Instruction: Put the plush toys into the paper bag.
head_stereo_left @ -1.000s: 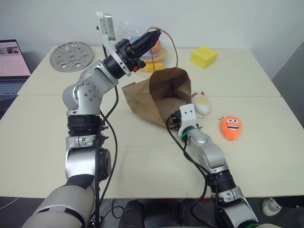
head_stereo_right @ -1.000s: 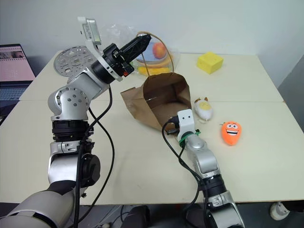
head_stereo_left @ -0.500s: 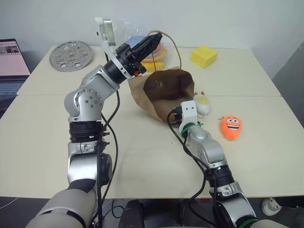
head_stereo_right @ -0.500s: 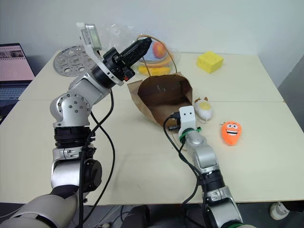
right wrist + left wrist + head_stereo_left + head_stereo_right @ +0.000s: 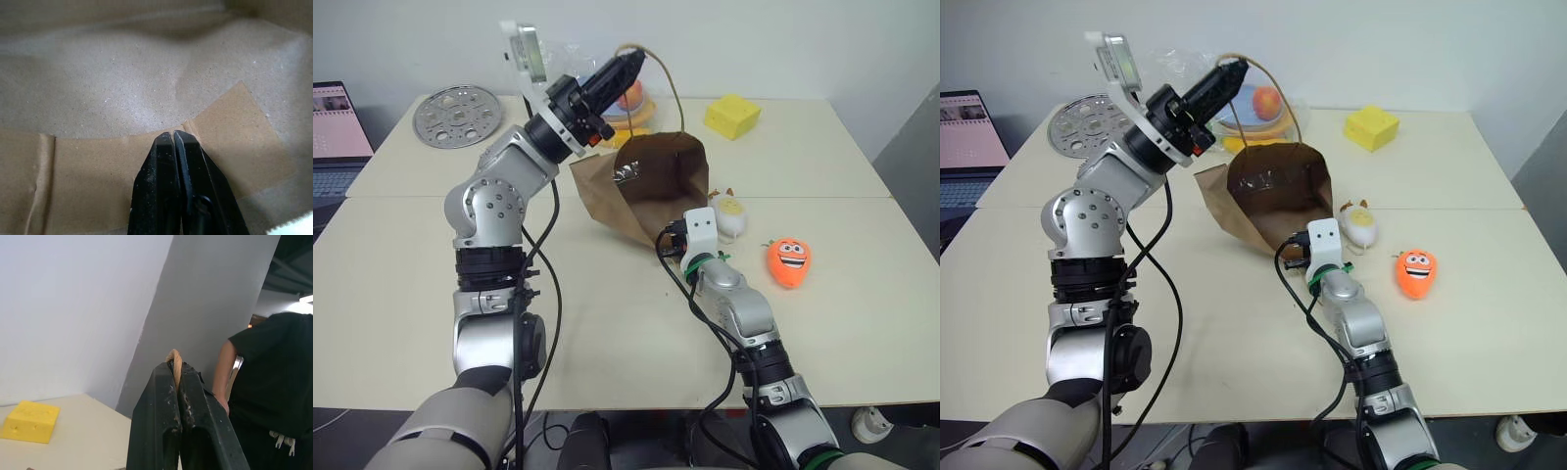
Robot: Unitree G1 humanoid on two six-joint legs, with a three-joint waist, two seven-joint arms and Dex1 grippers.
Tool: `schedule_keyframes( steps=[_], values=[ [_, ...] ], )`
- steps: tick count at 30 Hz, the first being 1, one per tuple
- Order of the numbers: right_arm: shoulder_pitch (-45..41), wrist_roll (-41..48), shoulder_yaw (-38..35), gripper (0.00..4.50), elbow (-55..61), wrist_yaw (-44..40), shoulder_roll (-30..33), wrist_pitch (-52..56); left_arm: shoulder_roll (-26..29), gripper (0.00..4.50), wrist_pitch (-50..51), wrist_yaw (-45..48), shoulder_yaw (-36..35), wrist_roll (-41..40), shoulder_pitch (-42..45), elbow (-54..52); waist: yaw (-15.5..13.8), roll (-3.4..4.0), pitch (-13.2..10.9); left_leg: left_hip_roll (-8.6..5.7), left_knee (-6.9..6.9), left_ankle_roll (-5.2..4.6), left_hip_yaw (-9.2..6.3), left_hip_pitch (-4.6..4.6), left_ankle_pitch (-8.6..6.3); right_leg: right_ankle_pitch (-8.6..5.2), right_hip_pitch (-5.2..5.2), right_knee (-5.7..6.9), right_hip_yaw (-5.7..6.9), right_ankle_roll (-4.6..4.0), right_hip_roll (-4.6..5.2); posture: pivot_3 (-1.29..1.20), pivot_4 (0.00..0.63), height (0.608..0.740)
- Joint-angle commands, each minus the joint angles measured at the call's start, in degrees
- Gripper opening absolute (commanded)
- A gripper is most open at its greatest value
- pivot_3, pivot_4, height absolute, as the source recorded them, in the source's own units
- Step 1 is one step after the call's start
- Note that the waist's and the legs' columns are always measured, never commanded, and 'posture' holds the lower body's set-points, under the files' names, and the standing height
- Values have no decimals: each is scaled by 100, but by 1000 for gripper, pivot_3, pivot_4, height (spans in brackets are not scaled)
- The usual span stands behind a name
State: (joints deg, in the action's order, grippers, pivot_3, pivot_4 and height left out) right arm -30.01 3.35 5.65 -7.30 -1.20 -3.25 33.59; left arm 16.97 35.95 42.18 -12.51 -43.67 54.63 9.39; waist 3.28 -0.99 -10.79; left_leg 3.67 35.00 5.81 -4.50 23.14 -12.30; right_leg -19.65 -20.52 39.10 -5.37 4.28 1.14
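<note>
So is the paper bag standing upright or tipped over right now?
Tipped. The paper bag lies on its side, its open mouth facing the camera, one handle lifted by the left hand.

A plain white wall (image 5: 783, 39) runs behind two pale cream rectangular tables (image 5: 401, 284) pushed together, the seam between them crossing from side to side. At the far left edge an open laptop with a lit screen (image 5: 340, 122) sits beside the tables, and at the right a grey panel (image 5: 911, 162) stands past the table edge. The left wrist view shows the white wall meeting a grey one (image 5: 215, 298), with a person in a black short-sleeved top (image 5: 274, 382) standing near it.
</note>
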Motion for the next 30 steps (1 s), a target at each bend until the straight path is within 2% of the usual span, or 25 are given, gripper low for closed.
schedule_keyframes(
  steps=[1,4,6,10,13,15,18,20,23,25,30],
  values=[
    [-71,50,-12,65,38,-119,-47,-75,126,0,-305,250,350,387,-273,-203,0,0,0,0,0,1,0,0,0,0,-1,0,0,0,0,0,150,740],
    [-102,63,44,65,81,-247,-48,-178,137,0,-437,296,476,575,-428,-182,-2,0,0,0,0,1,0,2,0,0,-3,0,-1,0,0,0,150,740],
    [-120,-85,334,65,184,-485,62,-346,104,0,-706,306,578,822,-592,-99,-2,0,0,0,0,1,0,8,0,0,-9,-1,-1,0,0,0,150,740],
    [-74,-63,610,65,558,-861,181,-357,57,0,-691,301,469,704,-538,-56,-1,0,0,0,0,1,1,14,0,0,-17,1,-1,0,-1,0,150,740],
    [6,151,595,616,1026,-1156,299,-152,87,0,-707,303,449,717,-470,10,-2,0,0,0,2,2,1,36,1,0,-39,5,-1,0,0,0,150,740],
    [60,316,566,1348,1394,-1348,379,52,99,0,-717,306,445,730,-444,49,-9,0,0,0,11,4,0,65,2,1,-67,13,1,0,0,0,150,740],
    [149,973,131,2405,2937,-1670,807,1086,120,0,-739,330,475,768,-427,93,-42,0,0,0,13,6,-1,79,4,1,-82,22,3,0,1,0,150,740],
    [135,1444,-231,3172,3717,-1761,1022,1745,144,0,-747,357,493,785,-423,105,-51,0,0,0,14,6,-2,84,4,1,-86,23,5,0,1,0,150,740],
    [62,2374,-1345,4320,4941,-1845,1529,3010,183,0,-764,402,486,817,-400,172,-63,0,0,0,13,6,-4,82,4,0,-84,26,6,0,1,0,150,740],
    [86,2749,-1994,4475,5337,-1795,1755,3496,202,0,-766,429,465,817,-370,214,-75,0,0,0,14,3,-5,81,2,1,-83,29,7,0,1,0,150,740],
    [145,3045,-2638,4475,5586,-1529,1986,3959,218,0,-786,461,468,830,-333,242,-53,0,0,-2,14,-9,-3,74,-1,0,-84,41,3,0,-1,0,150,740]
  ],
)
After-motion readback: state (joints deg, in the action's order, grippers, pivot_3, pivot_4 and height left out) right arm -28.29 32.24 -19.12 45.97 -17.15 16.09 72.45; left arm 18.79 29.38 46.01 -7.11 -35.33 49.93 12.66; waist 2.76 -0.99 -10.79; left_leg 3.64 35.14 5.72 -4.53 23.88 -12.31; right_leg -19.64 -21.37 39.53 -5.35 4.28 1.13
